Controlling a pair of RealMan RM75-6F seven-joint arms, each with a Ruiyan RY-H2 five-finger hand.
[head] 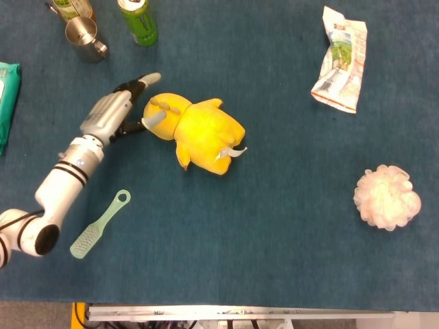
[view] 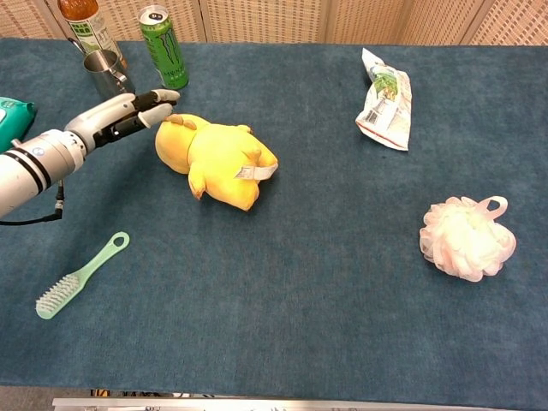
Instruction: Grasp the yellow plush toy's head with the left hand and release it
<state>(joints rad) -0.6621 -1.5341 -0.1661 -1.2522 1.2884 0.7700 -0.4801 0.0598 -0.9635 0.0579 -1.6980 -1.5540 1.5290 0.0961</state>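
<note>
The yellow plush toy [head: 202,133] lies on its side on the blue table, head [head: 163,114] pointing left toward my left hand. In the chest view the yellow plush toy [view: 218,158] has a white tag on its right side. My left hand [head: 120,110] reaches in from the left with its fingers spread around the head's left side; fingertips [head: 152,118] touch or nearly touch it, and nothing is gripped. In the chest view the left hand [view: 124,116] hovers just left of the head [view: 175,141], fingers extended. The right hand is out of both views.
A green can [head: 139,22], a metal cup [head: 85,39] and a bottle [view: 86,24] stand at the back left. A green brush [head: 100,225] lies front left, a teal packet [head: 7,99] at the left edge, a white snack bag [head: 339,58] back right, a white bath pouf [head: 386,197] right.
</note>
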